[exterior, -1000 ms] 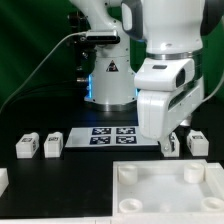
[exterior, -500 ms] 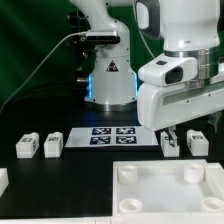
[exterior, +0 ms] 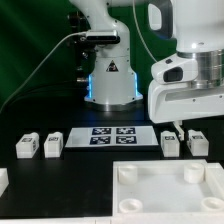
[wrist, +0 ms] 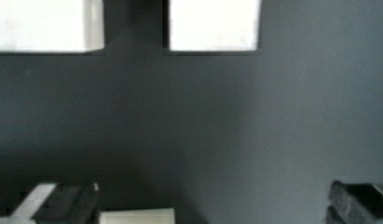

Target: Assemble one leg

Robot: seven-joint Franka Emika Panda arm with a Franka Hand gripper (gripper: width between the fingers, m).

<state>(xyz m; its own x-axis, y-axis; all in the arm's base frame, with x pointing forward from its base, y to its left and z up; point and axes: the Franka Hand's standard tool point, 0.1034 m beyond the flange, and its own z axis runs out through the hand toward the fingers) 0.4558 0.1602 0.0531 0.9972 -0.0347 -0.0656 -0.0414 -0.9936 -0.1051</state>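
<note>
Four small white tagged legs stand in a row on the black table. Two are on the exterior view's left and two on its right. My gripper hangs just above and behind the two right legs, touching neither. In the wrist view its dark fingers stand wide apart with mostly bare table between them, so the gripper is open and empty. Two white blocks in that view look like two of the legs.
The marker board lies between the leg pairs. The large white tray-like piece with round corner sockets lies in front. A white part shows at the left edge. The arm's base stands behind.
The arm has moved toward the exterior view's right. It now uncovers the inner right leg it partly hid before. Nothing was picked up.
</note>
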